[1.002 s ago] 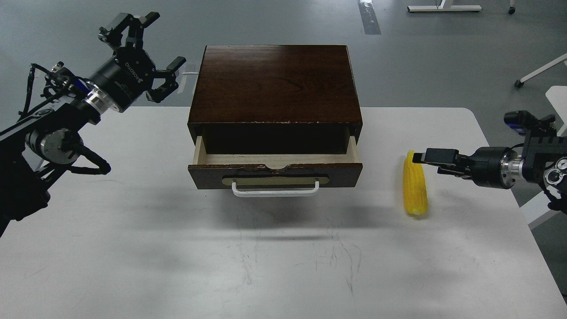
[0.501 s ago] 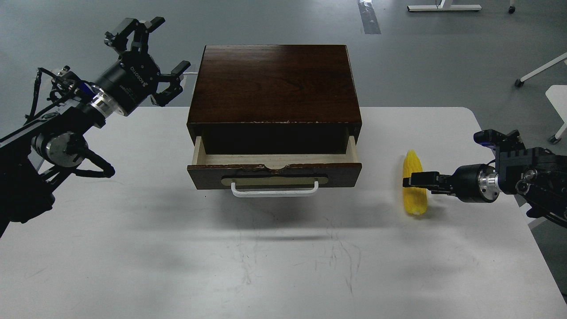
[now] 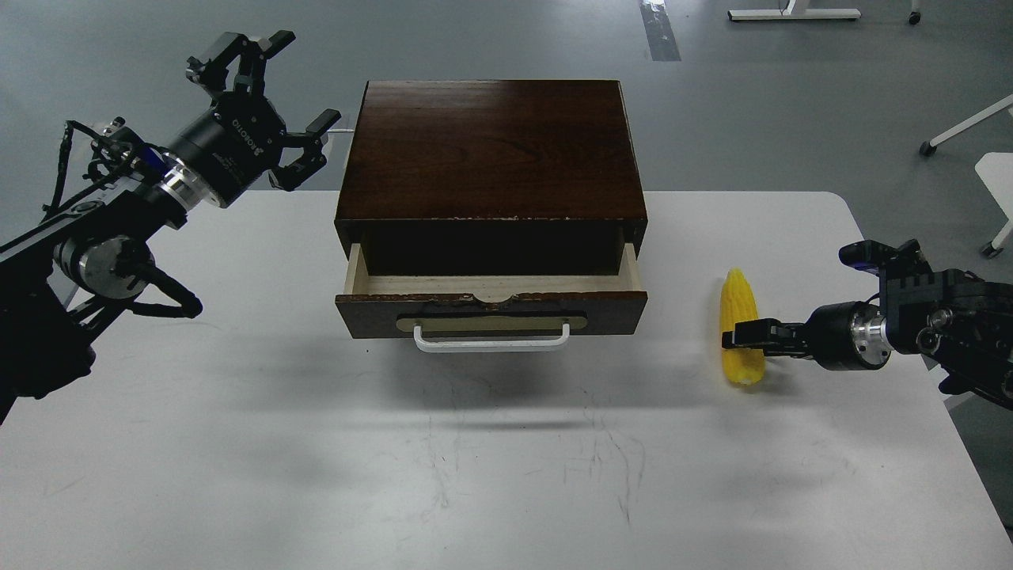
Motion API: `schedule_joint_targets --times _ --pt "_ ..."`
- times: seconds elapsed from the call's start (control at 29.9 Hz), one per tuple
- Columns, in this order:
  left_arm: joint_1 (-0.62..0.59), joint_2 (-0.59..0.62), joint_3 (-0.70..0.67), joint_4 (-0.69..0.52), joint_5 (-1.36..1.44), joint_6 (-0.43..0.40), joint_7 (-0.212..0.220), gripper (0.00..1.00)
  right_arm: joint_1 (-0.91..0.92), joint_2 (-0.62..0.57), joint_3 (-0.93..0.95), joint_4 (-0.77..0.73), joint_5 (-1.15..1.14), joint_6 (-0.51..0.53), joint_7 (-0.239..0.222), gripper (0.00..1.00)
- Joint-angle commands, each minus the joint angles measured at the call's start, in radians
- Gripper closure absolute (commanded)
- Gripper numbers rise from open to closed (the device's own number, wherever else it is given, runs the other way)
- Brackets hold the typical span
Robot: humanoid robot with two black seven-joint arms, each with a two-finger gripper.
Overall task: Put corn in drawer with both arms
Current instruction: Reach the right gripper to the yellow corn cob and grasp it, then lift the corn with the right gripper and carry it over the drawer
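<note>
The yellow corn (image 3: 737, 299) lies on the white table (image 3: 506, 459) right of the box, pointed end away from me. My right gripper (image 3: 737, 336) reaches in low from the right, its tip over the cob's lower half; it is seen edge-on and dark, so its fingers cannot be told apart. The drawer (image 3: 491, 305) of the dark brown box (image 3: 491, 150) stands pulled open, showing a pale wood interior with nothing visible in it; the white bar handle (image 3: 491, 342) faces me. My left gripper (image 3: 273, 95) is open and empty, raised beside the box's back left corner.
The box stands at the table's back middle. The table's right edge (image 3: 942, 396) runs close behind the right arm. White furniture legs (image 3: 961, 127) stand on the grey floor at the far right.
My right gripper has dropped from beside the corn's tip down to its lower half. My left gripper has moved slightly down and right towards the box, then held still.
</note>
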State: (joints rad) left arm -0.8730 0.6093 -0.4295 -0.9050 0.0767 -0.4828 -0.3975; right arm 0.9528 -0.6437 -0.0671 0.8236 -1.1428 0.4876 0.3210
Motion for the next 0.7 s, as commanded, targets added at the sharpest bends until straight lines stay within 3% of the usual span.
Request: schedule_joint_targets --times 0.0,0.13,0.23,0.33,0.5,0.67 --pt "0.000 0.003 0.000 0.000 0.000 -0.006 0.000 0.01 0.001 0.007 -0.002 0.000 0.000 -0.018 0.001 0.57" --pt "0.000 0.003 0.000 0.000 0.000 -0.006 0.000 0.01 0.003 0.007 -0.002 0.000 0.000 -0.017 0.007 0.66" --pt "0.000 0.003 0.000 0.000 0.000 -0.006 0.000 0.01 0.003 0.001 -0.002 0.000 0.000 -0.017 0.009 0.66" --pt "0.000 0.004 0.000 0.000 0.000 -0.006 0.000 0.01 0.007 -0.004 -0.002 0.005 0.000 -0.017 0.009 0.76" --pt "-0.001 0.007 0.000 0.000 0.000 -0.006 -0.001 0.01 0.105 -0.050 0.003 0.048 0.002 -0.018 0.009 0.76" --pt "-0.001 0.007 -0.002 0.000 0.000 -0.006 -0.001 0.01 0.315 -0.120 0.000 0.163 -0.002 -0.012 0.013 0.71"
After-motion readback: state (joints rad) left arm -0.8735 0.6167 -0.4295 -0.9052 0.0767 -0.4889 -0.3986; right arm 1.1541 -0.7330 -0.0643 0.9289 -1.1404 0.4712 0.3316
